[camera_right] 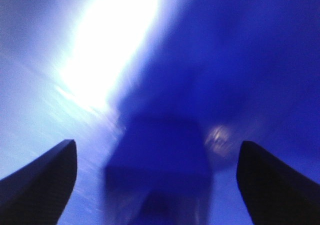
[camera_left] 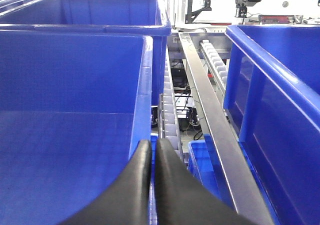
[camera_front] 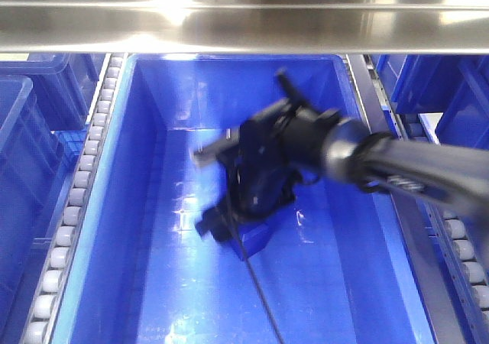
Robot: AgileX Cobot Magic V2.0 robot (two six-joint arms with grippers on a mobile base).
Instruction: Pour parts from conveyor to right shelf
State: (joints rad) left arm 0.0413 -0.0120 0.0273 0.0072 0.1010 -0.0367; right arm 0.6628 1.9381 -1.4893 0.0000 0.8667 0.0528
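Observation:
My right gripper (camera_front: 221,206) reaches down inside a large, deep blue bin (camera_front: 153,283) on the right shelf (camera_front: 229,23). A small blue part (camera_front: 258,241) lies on the bin floor just under it. In the right wrist view the gripper (camera_right: 157,147) is open, its dark fingertips (camera_right: 55,170) wide apart. The blurred blue part (camera_right: 160,160) sits between them, touching neither. My left gripper (camera_left: 152,152) is shut on nothing and hangs beside another blue bin (camera_left: 75,110). The conveyor is out of view.
Rows of grey rollers (camera_front: 80,183) run along both sides of the bin, under a steel crossbar. More blue bins (camera_front: 23,130) stand left and right (camera_front: 458,107). In the left wrist view a steel rail (camera_left: 210,120) runs between bins (camera_left: 280,95).

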